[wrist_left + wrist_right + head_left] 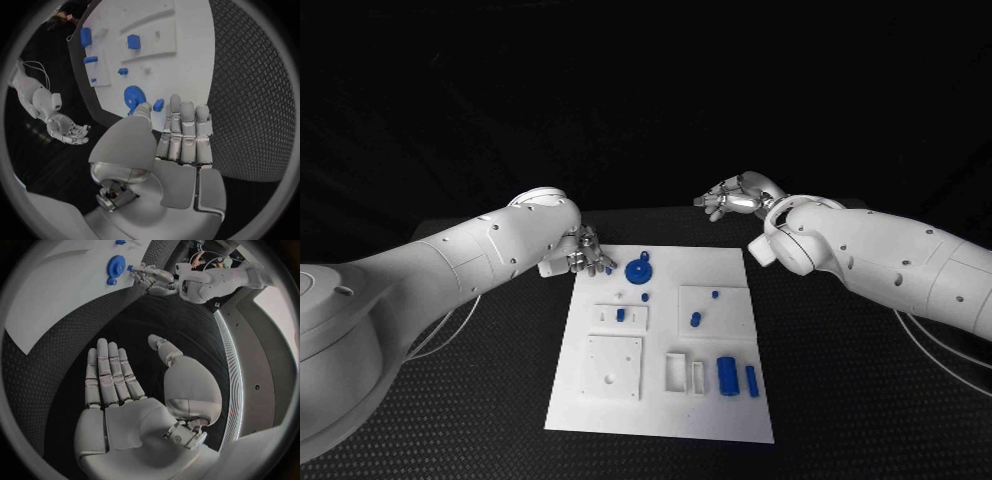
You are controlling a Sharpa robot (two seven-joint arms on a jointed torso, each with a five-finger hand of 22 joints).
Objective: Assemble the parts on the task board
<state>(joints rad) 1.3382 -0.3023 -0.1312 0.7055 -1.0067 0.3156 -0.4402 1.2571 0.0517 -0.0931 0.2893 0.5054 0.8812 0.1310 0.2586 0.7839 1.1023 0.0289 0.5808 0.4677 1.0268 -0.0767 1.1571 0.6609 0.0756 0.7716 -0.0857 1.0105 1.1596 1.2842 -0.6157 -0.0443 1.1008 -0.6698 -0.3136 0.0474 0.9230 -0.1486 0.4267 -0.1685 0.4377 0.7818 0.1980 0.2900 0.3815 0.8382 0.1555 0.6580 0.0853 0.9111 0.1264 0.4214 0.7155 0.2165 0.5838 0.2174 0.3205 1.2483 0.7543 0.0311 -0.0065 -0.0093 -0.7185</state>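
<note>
The white task board (661, 345) lies in the middle of the black table (862, 400), its long sides running away from the robot. A blue gear-like round part (639, 271) sits near the board's far left corner, with a small blue peg (646, 296) just on its near side. Two more small blue parts stand in raised white blocks, one (620, 314) toward the left edge and one (695, 319) toward the right edge. Two blue cylinders (728, 375) lie side by side near the board's near right corner.

The left hand (584, 254) is at the board's far left corner, fingers held straight and close together. A small blue piece (159, 104) sits at its fingertips; it rests on the board there, not held.

The right hand (737, 196) hovers past the board's far right corner, well apart from it, palm open, fingers extended, holding nothing.
</note>
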